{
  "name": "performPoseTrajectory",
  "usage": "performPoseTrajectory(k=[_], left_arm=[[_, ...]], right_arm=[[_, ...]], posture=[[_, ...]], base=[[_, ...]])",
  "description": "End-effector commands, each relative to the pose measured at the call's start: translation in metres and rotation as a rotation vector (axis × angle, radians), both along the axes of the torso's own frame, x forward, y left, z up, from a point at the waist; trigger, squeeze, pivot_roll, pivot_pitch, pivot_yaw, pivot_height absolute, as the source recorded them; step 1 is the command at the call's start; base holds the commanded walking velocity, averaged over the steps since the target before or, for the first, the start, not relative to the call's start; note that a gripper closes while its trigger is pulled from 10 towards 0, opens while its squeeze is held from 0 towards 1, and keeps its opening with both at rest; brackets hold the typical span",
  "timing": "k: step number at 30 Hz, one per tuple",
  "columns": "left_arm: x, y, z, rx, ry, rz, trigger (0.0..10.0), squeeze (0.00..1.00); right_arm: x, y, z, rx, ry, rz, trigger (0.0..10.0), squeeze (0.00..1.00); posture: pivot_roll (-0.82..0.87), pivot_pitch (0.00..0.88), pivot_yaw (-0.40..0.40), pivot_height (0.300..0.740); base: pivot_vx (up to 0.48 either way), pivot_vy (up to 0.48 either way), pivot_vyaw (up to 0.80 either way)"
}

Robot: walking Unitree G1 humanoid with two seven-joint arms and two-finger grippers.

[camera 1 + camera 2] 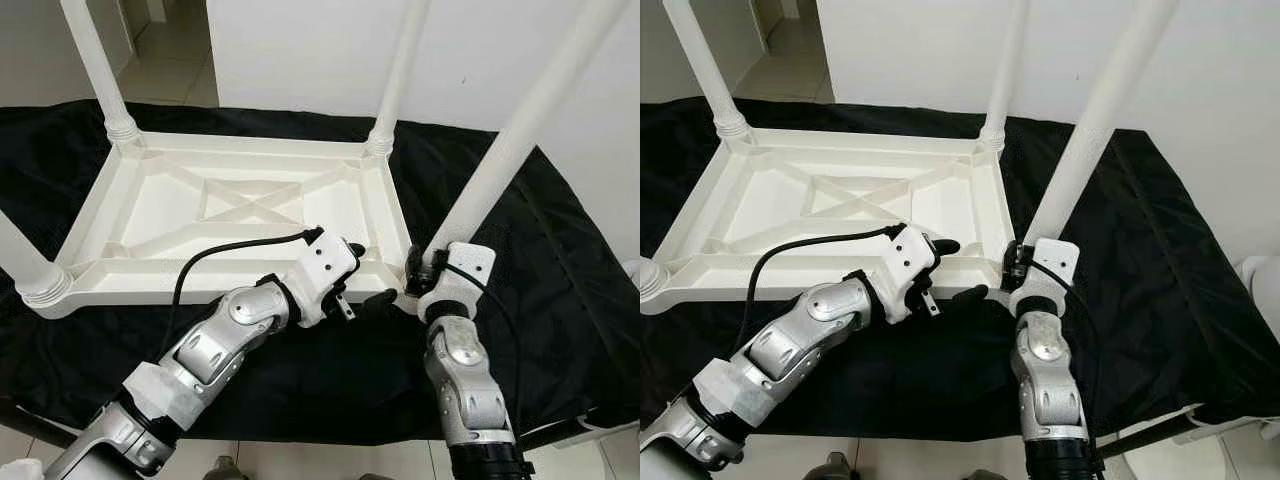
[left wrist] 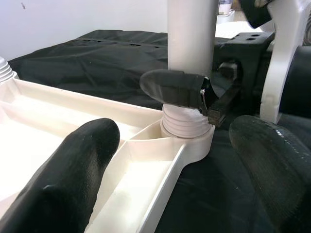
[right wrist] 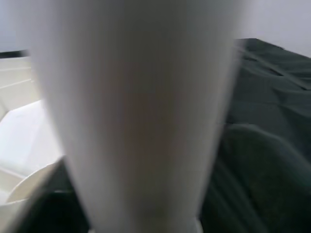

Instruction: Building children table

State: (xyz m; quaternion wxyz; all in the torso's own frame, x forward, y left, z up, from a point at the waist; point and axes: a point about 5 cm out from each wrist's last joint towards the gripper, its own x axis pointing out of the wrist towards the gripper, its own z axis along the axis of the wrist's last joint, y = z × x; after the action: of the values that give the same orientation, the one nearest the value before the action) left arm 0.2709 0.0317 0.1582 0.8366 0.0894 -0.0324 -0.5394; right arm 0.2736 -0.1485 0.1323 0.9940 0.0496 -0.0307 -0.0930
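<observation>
Screwing the 4th leg (image 1: 520, 130) into the near right socket (image 2: 187, 127) of the upturned top (image 1: 240, 215), by the look of it. Best done by keeping the leg square to the socket, turning without side load, and pinning the top so it cannot spin on the slippery cloth (image 1: 560, 260).

Right gripper (image 1: 413, 272) clenched around the leg just above its ribbed collar, one black finger (image 2: 175, 89) wrapped across the front. Left gripper (image 1: 365, 278) spread wide, one finger over the top's near rim, the other out over the cloth beside the corner; gripping nothing, seemingly poised to brace.

Top: white moulded plastic, smooth and slightly glossy, a shallow rectangular tray stiffened by a crossed rib pattern, rounded bosses at the corners. Legs: 4 plain white tubes, tapered, ringed threads at the base, likely light and slick under rubber pads. Cloth: black, thin, creased, faintly shiny.
</observation>
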Motion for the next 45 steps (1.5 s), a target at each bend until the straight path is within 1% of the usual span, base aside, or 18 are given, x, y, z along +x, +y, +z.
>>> performPoseTrajectory(k=[1, 2, 3, 4, 5, 6, 7, 10, 13, 18, 27, 29, 35, 36, 37, 38, 44, 45], left_arm=[[-0.006, -0.001, -0.001, 0.023, 0.009, -0.169, 10.0, 0.0], [-0.007, 0.0, -0.001, 0.022, 0.004, -0.177, 10.0, 0.0], [-0.007, 0.0, -0.001, 0.022, 0.002, -0.184, 10.0, 0.0], [-0.007, 0.0, -0.001, 0.022, 0.002, -0.184, 10.0, 0.0], [-0.009, 0.001, -0.003, 0.023, 0.01, -0.197, 10.0, 0.0], [-0.01, 0.002, -0.004, 0.021, 0.021, -0.208, 10.0, 0.0], [-0.01, 0.002, -0.004, 0.021, 0.021, -0.208, 10.0, 0.0], [-0.012, 0.003, -0.007, 0.023, 0.054, -0.238, 10.0, 0.0], [-0.012, 0.003, -0.007, 0.023, 0.054, -0.238, 10.0, 0.0], [-0.015, 0.005, -0.016, 0.038, 0.075, -0.25, 10.0, 0.0], [-0.016, 0.005, -0.02, 0.053, 0.076, -0.252, 10.0, 0.0], [-0.017, 0.005, -0.017, 0.05, 0.073, -0.252, 10.0, 0.0], [-0.015, 0.005, -0.015, 0.045, 0.067, -0.242, 10.0, 0.0], [-0.015, 0.006, -0.014, 0.043, 0.067, -0.238, 10.0, 0.0], [-0.015, 0.006, -0.014, 0.043, 0.067, -0.238, 10.0, 0.0], [-0.015, 0.006, -0.014, 0.041, 0.066, -0.236, 10.0, 0.0], [-0.016, 0.006, -0.013, 0.038, 0.062, -0.236, 10.0, 0.0], [-0.016, 0.007, -0.012, 0.036, 0.062, -0.233, 10.0, 0.0]], right_arm=[[-0.003, 0.002, 0.0, 0.046, -0.006, 0.017, 10.0, 1.0], [-0.004, -0.001, 0.0, 0.034, -0.012, 0.039, 10.0, 1.0], [-0.005, -0.003, -0.001, 0.023, -0.011, 0.061, 10.0, 0.2], [-0.005, -0.003, -0.001, 0.023, -0.011, 0.061, 10.0, 0.2], [-0.007, -0.006, -0.002, 0.007, -0.012, 0.107, 10.0, 0.0], [-0.01, -0.009, -0.003, -0.02, -0.013, 0.159, 10.0, 0.0], [-0.01, -0.009, -0.003, -0.02, -0.013, 0.159, 10.0, 0.0], [-0.015, -0.021, -0.007, -0.097, -0.009, 0.309, 10.0, 0.0], [-0.015, -0.021, -0.007, -0.097, -0.009, 0.309, 10.0, 0.0], [-0.01, -0.031, -0.009, -0.149, -0.01, 0.486, 10.0, 0.0], [0.001, -0.03, -0.01, -0.175, -0.002, 0.598, 10.0, 0.0], [0.01, -0.028, -0.013, -0.197, 0.018, 0.657, 10.0, 0.0], [0.017, -0.028, -0.016, -0.211, 0.034, 0.701, 10.0, 0.0], [0.018, -0.029, -0.017, -0.208, 0.043, 0.709, 2.7, 0.0], [0.018, -0.029, -0.017, -0.208, 0.043, 0.709, 2.7, 0.0], [0.017, -0.03, -0.019, -0.199, 0.048, 0.717, 0.0, 0.0], [0.015, -0.03, -0.021, -0.184, 0.052, 0.728, 0.0, 0.0], [0.013, -0.029, -0.023, -0.17, 0.055, 0.712, 10.0, 0.0]], posture=[[0.01, 0.0, -0.054, 0.74], [0.02, 0.0, -0.055, 0.74], [0.02, 0.0, -0.055, 0.74], [0.02, 0.0, -0.055, 0.74], [0.01, 0.0, -0.052, 0.74], [0.02, 0.0, -0.054, 0.74], [0.02, 0.0, -0.054, 0.74], [0.02, 0.0, -0.056, 0.74], [0.02, 0.0, -0.056, 0.74], [0.01, 0.0, -0.048, 0.74], [0.02, 0.0, -0.043, 0.74], [0.03, 0.0, -0.037, 0.74], [0.04, 0.0, -0.042, 0.74], [0.04, 0.0, -0.042, 0.74], [0.04, 0.0, -0.042, 0.74], [0.05, 0.0, -0.046, 0.74], [0.05, 0.0, -0.048, 0.74], [0.05, 0.0, -0.047, 0.74]], base=[[0.0, 0.0, 0.0], [0.0, 0.0, 0.0], [0.0, 0.0, 0.0], [0.0, 0.0, 0.0], [0.0, 0.0, 0.0], [0.0, 0.0, 0.0], [0.0, 0.0, 0.0], [0.0, 0.0, 0.0], [0.0, 0.0, 0.0], [0.0, 0.0, 0.0], [0.0, 0.0, 0.0], [0.0, 0.0, 0.0], [0.0, 0.0, 0.0], [0.0, 0.0, 0.0], [0.0, 0.0, 0.0], [0.0, 0.0, 0.0], [0.0, 0.0, 0.0], [0.0, 0.0, 0.0]])
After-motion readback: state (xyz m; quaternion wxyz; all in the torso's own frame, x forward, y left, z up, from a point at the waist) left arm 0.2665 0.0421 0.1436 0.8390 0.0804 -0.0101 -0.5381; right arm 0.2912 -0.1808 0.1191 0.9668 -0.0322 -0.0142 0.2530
